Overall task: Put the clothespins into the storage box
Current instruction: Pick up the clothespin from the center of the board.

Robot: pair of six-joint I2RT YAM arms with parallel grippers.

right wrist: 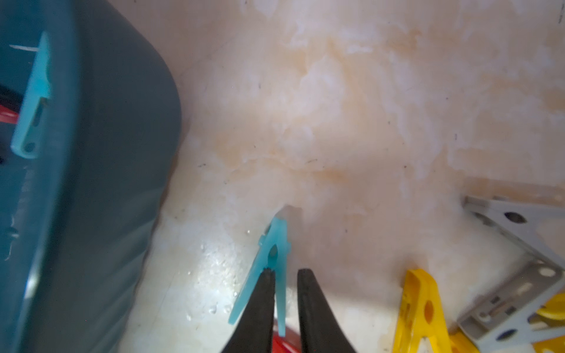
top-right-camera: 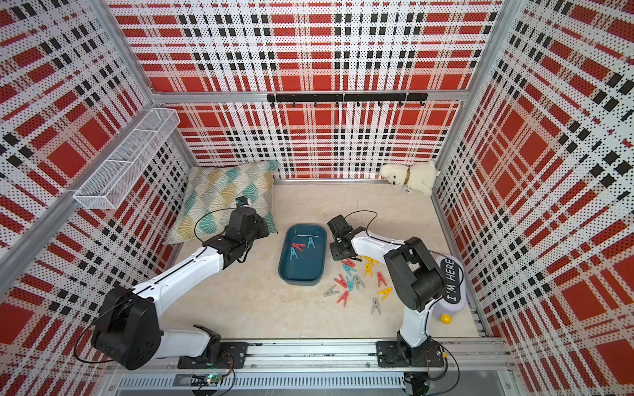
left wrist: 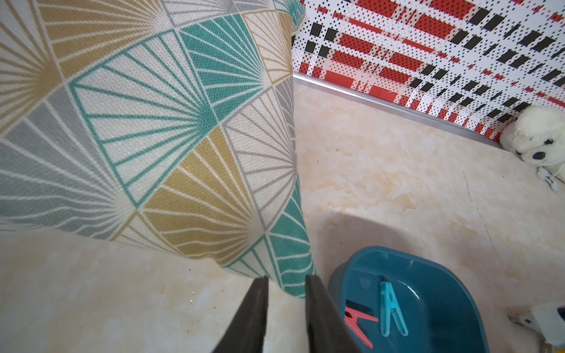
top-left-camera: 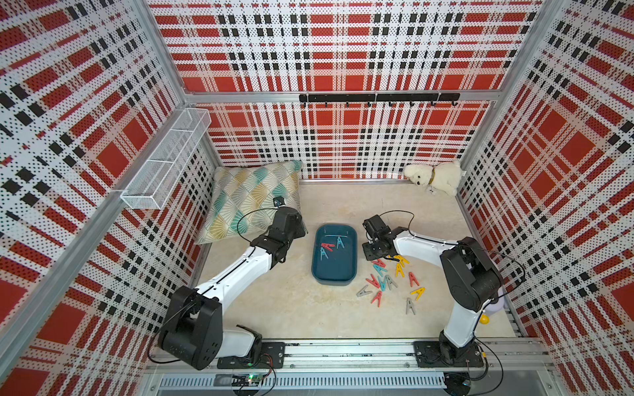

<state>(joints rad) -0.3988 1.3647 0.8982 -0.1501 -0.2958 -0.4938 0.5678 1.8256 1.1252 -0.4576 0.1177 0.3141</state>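
Note:
The storage box (top-left-camera: 338,271) is a dark teal tray on the floor between my arms, and both top views show it (top-right-camera: 303,272). Three clothespins lie in it: two light blue (top-left-camera: 340,242) and one red (top-left-camera: 327,246). Several loose clothespins (top-left-camera: 387,277) in red, yellow, blue and grey lie to the right of the box. My right gripper (right wrist: 286,272) is low over that pile, its jaws narrowly apart. One leg of a light blue clothespin (right wrist: 276,241) lies between them against one finger, clear of the other. My left gripper (left wrist: 286,278) hangs narrowly open and empty beside the box's far left corner.
A patterned cushion (top-left-camera: 254,199) leans at the back left, close to my left gripper. A white plush dog (top-left-camera: 434,176) lies in the back right corner. A white wire basket (top-left-camera: 168,157) hangs on the left wall. A yellow ball (top-left-camera: 484,319) sits by the right arm's base.

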